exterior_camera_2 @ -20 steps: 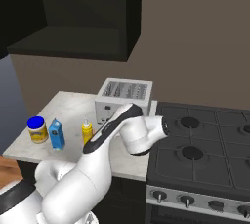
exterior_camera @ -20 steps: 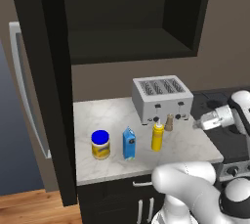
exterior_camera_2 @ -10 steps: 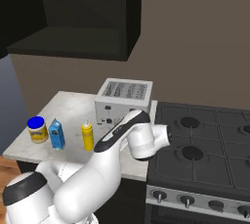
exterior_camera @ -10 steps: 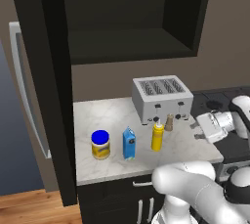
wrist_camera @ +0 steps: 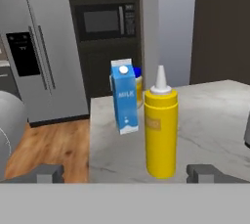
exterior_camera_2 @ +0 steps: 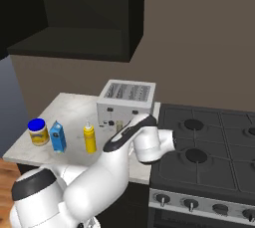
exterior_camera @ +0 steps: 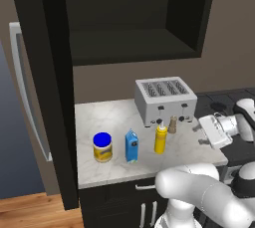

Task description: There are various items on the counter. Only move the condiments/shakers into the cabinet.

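The end effector [wrist_camera: 124,173] stands wide and empty, level with the tabletop [wrist_camera: 210,120]. The yellow squeeze bottle [wrist_camera: 161,130] stands upright directly ahead of it, the small blue carton [wrist_camera: 124,97] just beyond.

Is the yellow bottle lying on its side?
No, the yellow squeeze bottle stands upright on the counter, nozzle pointing up.
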Available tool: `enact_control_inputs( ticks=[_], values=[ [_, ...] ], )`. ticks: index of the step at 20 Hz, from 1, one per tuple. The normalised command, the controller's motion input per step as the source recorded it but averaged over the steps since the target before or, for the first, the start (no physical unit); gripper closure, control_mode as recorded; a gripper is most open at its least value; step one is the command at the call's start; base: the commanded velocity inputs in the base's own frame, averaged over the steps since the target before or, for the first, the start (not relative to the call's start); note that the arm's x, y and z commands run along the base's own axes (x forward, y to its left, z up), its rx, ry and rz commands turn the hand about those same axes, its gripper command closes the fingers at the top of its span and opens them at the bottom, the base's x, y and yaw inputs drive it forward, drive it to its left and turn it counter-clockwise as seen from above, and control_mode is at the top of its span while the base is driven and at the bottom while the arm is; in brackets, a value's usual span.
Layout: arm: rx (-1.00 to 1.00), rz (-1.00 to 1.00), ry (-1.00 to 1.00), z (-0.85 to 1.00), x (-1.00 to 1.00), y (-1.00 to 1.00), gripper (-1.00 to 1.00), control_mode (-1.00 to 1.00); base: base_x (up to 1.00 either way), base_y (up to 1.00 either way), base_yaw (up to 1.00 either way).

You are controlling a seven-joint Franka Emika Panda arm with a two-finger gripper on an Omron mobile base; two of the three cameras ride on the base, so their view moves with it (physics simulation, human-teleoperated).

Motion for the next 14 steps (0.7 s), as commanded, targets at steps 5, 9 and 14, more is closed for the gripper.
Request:
enact_control_inputs(
  ticks=[5,9,14],
  values=[
    [-0.01,0.00,0.00,0.00,0.01,0.34,-1.00,-1.00,0.00,0.00,0.00],
    [0.00,0.00,0.00,0.00,0.00,0.29,-1.00,-1.00,0.00,0.00,0.00],
    [0.00,0.00,-0.01,0.00,0.00,0.17,-1.00,-1.00,0.00,0.00,0.00]
  ],
)
